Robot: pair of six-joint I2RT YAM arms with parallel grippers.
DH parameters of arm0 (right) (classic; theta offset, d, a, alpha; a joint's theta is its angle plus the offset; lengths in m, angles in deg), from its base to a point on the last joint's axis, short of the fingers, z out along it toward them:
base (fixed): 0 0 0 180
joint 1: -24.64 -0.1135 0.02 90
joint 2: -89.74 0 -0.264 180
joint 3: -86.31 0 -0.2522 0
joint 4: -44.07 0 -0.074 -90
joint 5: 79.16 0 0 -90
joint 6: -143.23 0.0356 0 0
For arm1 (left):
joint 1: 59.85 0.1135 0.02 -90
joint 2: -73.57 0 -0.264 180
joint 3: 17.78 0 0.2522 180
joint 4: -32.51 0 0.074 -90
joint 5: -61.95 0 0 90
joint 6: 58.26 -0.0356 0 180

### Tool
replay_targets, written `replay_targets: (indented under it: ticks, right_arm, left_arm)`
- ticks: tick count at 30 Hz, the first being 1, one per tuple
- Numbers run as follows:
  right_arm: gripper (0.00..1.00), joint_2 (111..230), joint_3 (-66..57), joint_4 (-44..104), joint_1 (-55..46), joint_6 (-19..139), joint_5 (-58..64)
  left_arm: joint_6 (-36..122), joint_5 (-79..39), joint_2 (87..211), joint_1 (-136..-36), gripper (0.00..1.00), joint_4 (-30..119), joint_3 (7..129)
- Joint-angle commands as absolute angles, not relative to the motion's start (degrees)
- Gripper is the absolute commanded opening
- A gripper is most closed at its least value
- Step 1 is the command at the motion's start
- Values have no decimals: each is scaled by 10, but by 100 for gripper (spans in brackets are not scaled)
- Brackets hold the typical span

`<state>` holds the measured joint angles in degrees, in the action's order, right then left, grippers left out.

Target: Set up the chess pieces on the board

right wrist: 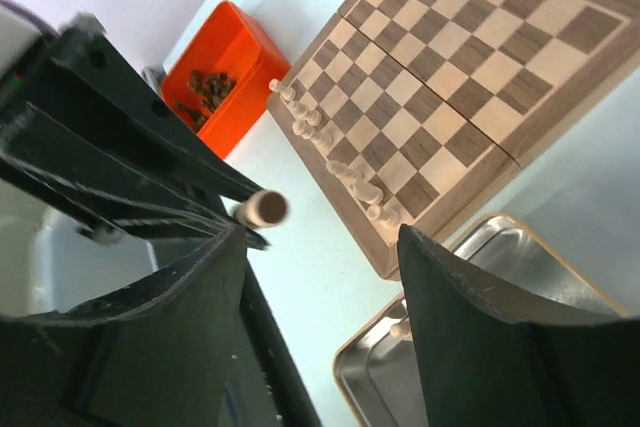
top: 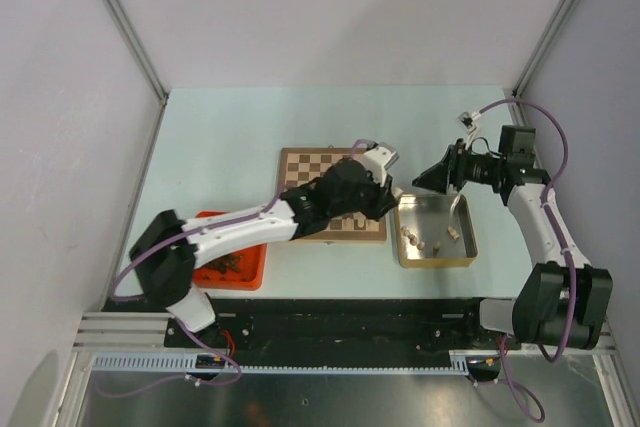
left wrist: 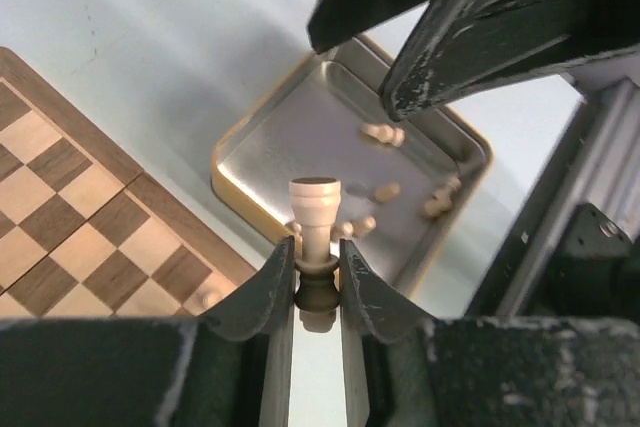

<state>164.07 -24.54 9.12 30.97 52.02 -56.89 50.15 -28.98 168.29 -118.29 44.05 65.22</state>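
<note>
- One pale chess piece [left wrist: 315, 209] is clamped by its head end, base pointing out, between the closed fingers of the left gripper [left wrist: 318, 257].
- In the left wrist view this piece sits over the strip between the board [top: 300, 162] edge and the gold tin [left wrist: 290, 132]. It is held well above the table.
- A row of pale pieces [right wrist: 330, 162] stands along one edge of the board, on the side facing the arms.
- Several more pale pieces [left wrist: 385, 134] lie loose on the floor of the tin, which stands just right of the board.
- The right gripper [right wrist: 320, 237] hangs over the far end of the tin, fingers spread wide with nothing between them.
- A red tray [right wrist: 235, 47] holding dark pieces [right wrist: 205, 87] rests left of the board, near the left arm's base.
- All items rest on a pale blue table [top: 220, 147].
</note>
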Motion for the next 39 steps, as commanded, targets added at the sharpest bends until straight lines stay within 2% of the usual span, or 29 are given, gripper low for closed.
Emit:
replay_targets:
  ticks: [1,2,6,9,20,26,33,39]
  right_arm:
    - [69,1601,-216,-38,271,267,-561]
    - [70,1593,-214,-91,259,167,-552]
    - [77,1577,-212,-202,131,-63,-489]
    - [79,1571,-211,-230,76,-143,-485]
    - [78,1579,-211,-218,-58,-181,-457]
    - [70,1577,-212,-227,-72,-183,-462]
    - [53,1580,-211,-231,-74,-183,-475]
    - [49,1583,-212,-231,-75,-178,-485]
  left_arm:
    - [455,-161,1568,-1166,10,437,602]
    - [455,-131,1556,-1158,10,442,583]
    - [470,-21,1507,-1136,10,487,549]
    - [480,39,1485,-1126,10,518,531]
    - [490,126,1491,-1120,9,555,514]
    - [494,126,1512,-1114,9,562,520]
    - [504,120,1521,-1103,9,564,524]
    - [509,129,1538,-1103,9,564,533]
